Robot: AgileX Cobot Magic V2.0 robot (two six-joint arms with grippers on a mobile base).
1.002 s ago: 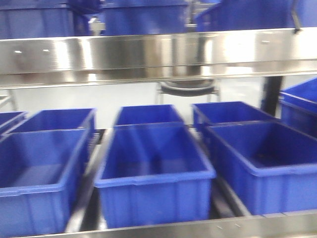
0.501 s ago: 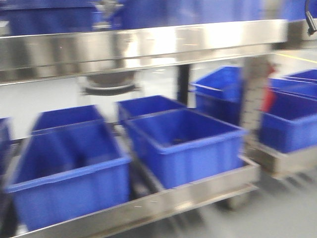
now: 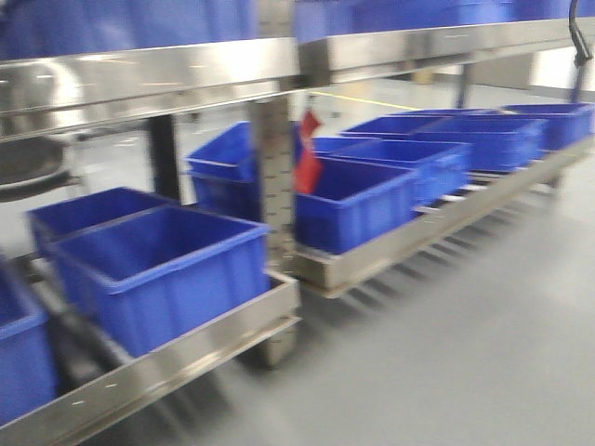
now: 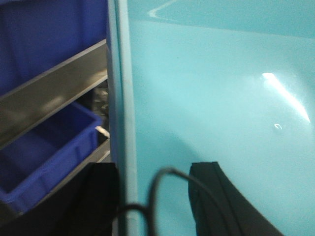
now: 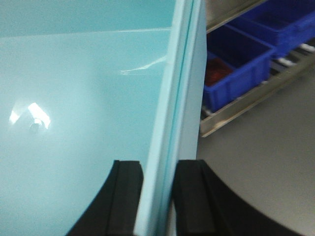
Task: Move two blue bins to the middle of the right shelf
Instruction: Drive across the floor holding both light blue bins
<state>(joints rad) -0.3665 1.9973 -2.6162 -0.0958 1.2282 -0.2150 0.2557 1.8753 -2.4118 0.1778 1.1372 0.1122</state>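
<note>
Blue bins stand on two steel shelf units in the front view. On the left unit's lower level one bin is nearest, another stands behind it. The right unit carries a row of several blue bins. No gripper shows in the front view. My left gripper is open and empty above a pale teal panel, with a blue bin off to its left. My right gripper is open with a narrow gap, astride the line of the teal panel's edge. Blue bins lie to its right.
A steel upper shelf with more blue bins runs across the top. A perforated post with a red tag stands between the two units. Grey floor spreads to the front right. A cable loops between the left fingers.
The front view has swung to the right. The left unit's bins have slid off to the left and the right unit with its row of bins has come into view.
</note>
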